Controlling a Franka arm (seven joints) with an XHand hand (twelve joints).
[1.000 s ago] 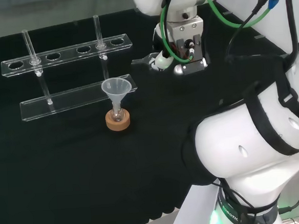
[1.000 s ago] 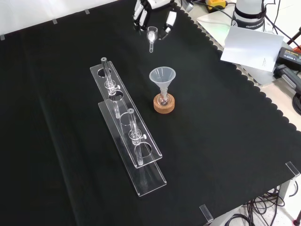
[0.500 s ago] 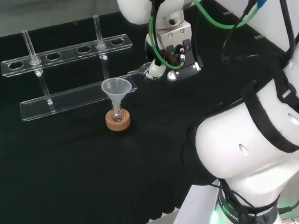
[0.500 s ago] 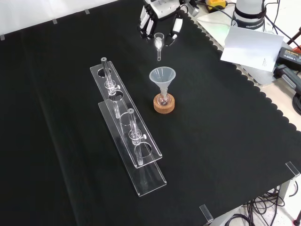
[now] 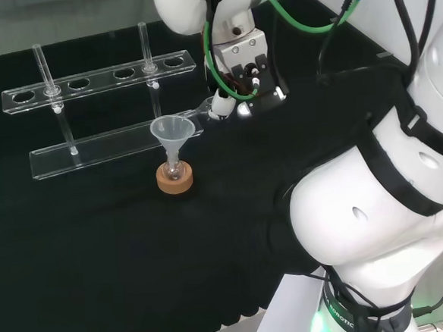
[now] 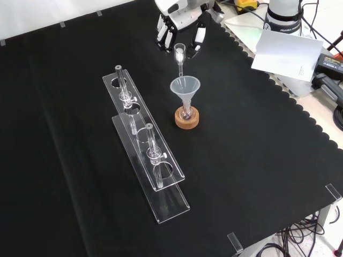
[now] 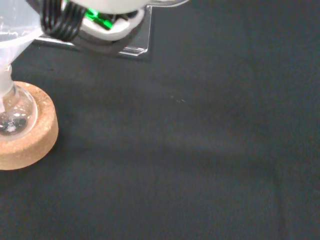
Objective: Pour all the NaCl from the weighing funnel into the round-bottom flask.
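Closer now in the head view, the hand (image 5: 235, 89) has carried the weighing funnel (image 5: 205, 111) beside the funnel (image 5: 172, 129). Front view: fingers curl round it, spout above the rim. Wrist view: the round-bottom flask (image 7: 15, 114) sits on its cork ring (image 7: 30, 135); pouring seems not yet begun.

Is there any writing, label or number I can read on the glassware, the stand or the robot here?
None can be read.
Clear glass funnel, small round-bottom flask, cork ring stand: no markings visible.
Clear plastic tube rack: no markings visible.
White sheet of paper beside the cloth: faint marks, too small to read.
Small clear weighing funnel in the black and white hand: no label visible.
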